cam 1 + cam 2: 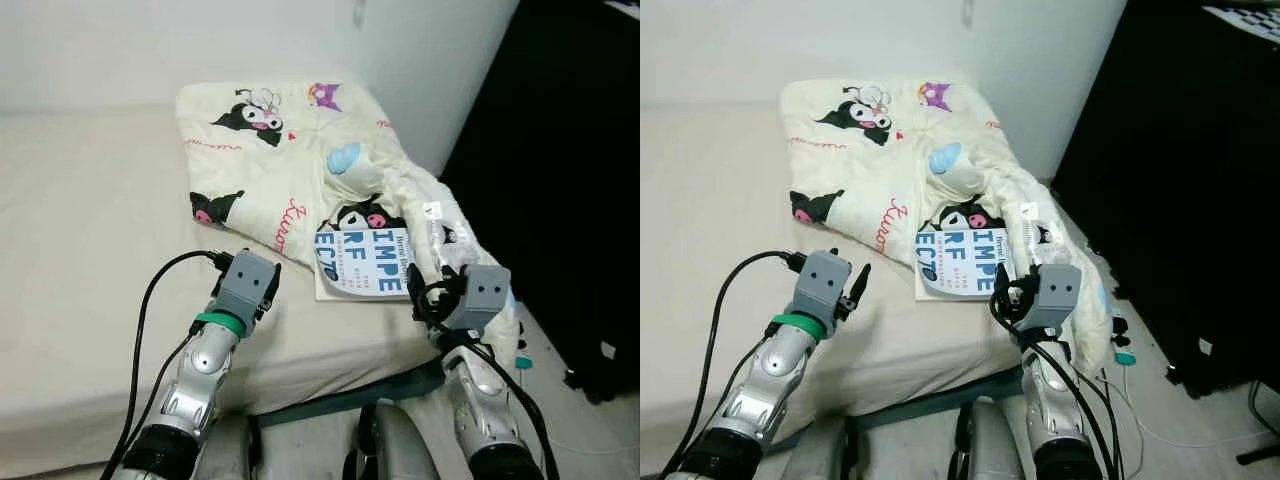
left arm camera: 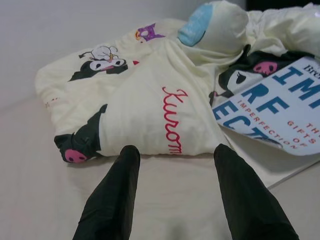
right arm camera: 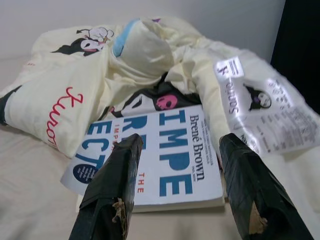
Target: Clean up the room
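I see a beige bed (image 1: 80, 230) against a white wall (image 1: 120, 40); a cartoon-print blanket (image 1: 290, 150) lies bunched beside a book (image 1: 365, 262). My left gripper (image 2: 175, 192) and right gripper (image 3: 180, 192) hover spread wide, holding nothing.

I saw a cream cartoon-print blanket (image 1: 290, 160) lying rumpled on the bed's far right corner, one end spilling over the right edge. A white book (image 1: 365, 262) with big blue lettering lay flat beside it, its top edge resting against the folds.
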